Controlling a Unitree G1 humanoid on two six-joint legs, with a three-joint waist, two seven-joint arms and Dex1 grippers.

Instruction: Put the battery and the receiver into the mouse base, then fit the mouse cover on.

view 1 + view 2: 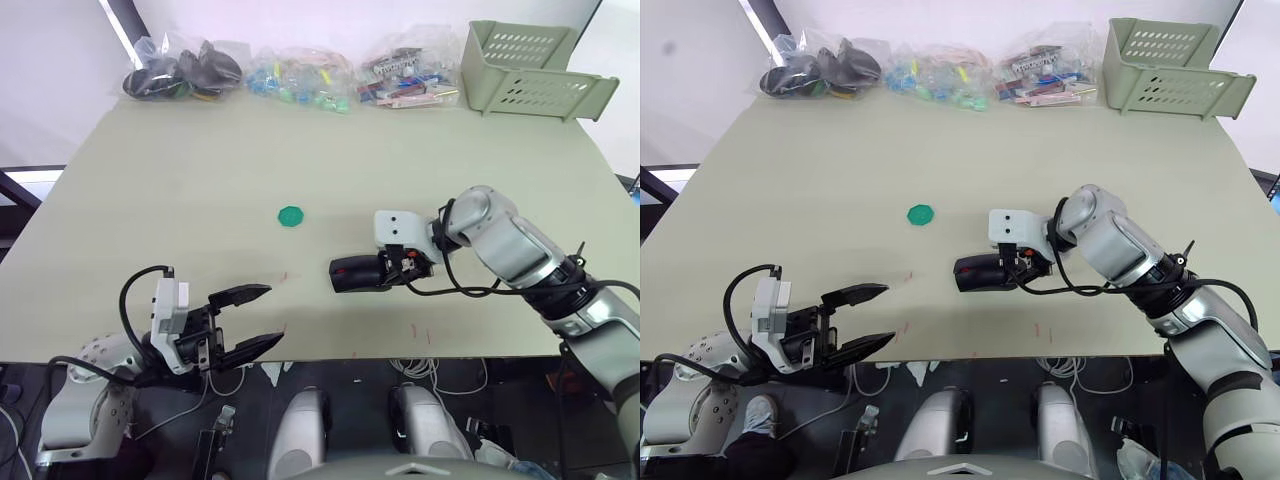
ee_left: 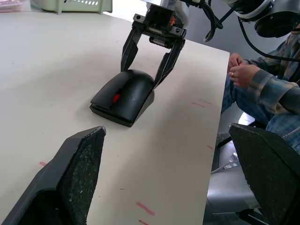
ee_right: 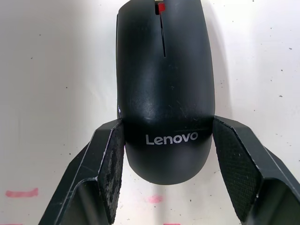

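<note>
- Mouse cover (image 3: pixel 164 89) sits fitted on the mouse base (image 2: pixel 110 110), the closed mouse lying on the table between the two fingers of the right gripper (image 3: pixel 164 176).
- Right gripper's jaws straddle the lettered rear end of the cover; the pads on both sides press against the shell, so the jaws are clamped.
- Left gripper (image 1: pixel 245 320) hangs at the near table edge with its fingers wide apart and nothing between them, well apart from the mouse.
- Table (image 1: pixel 200 180) is a pale, matt surface with small red marks near the front edge; a round green disc (image 1: pixel 291 215) lies near the middle, apart from the mouse.
- Along the far edge lie clear plastic bags (image 1: pixel 300 75) of small parts, and a pale green slotted basket (image 1: pixel 530 70) stands at the far right corner.
- Right wrist view gives the white lettering on the cover, the red scroll wheel (image 3: pixel 161 6) at the far end, and dark specks on the tabletop.
- Left wrist view shows the mouse from the side, the thin seam where cover meets base, and a seated person (image 2: pixel 262 89) in a plaid sleeve beyond the table edge, hands together.
</note>
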